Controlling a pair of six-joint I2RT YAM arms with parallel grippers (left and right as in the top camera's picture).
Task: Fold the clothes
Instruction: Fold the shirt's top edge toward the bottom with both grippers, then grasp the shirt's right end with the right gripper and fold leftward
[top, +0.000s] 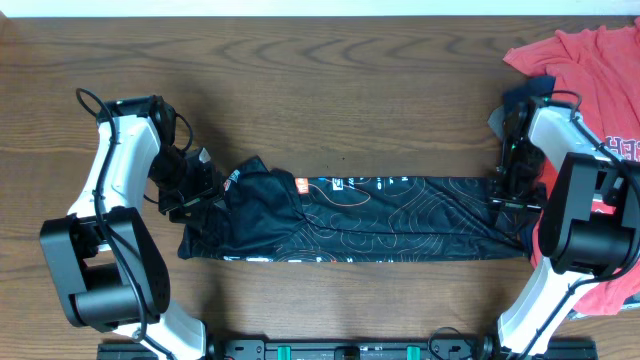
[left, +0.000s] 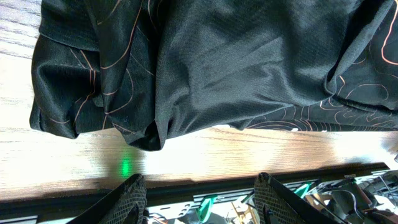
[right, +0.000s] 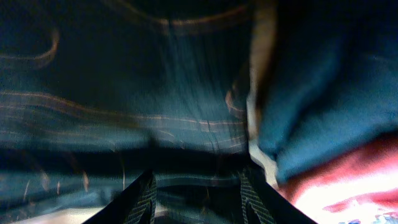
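I'm seeing left gripper (left: 200, 182) hovering by the bunched left end, fingers (left: 130, 199) standing apart on nothing, black jersey (top: 400, 218) lying as a long band across the table (top: 330, 80), right gripper (top: 515, 188) sitting over its right end, fingers (right: 142, 199) apart, view blurring, red T-shirt (top: 600, 70) lying just beyond

The brown wood-grain counter (top: 330, 90) in front of me carries a black jersey (top: 400, 215) with thin orange contour lines. It lies in a long strip from left to right across the middle, bunched at its left end. A red T-shirt (top: 590, 60) sprawls over the far right corner and down the right edge. A navy garment (right: 323, 87) lies just beside the jersey's right end.
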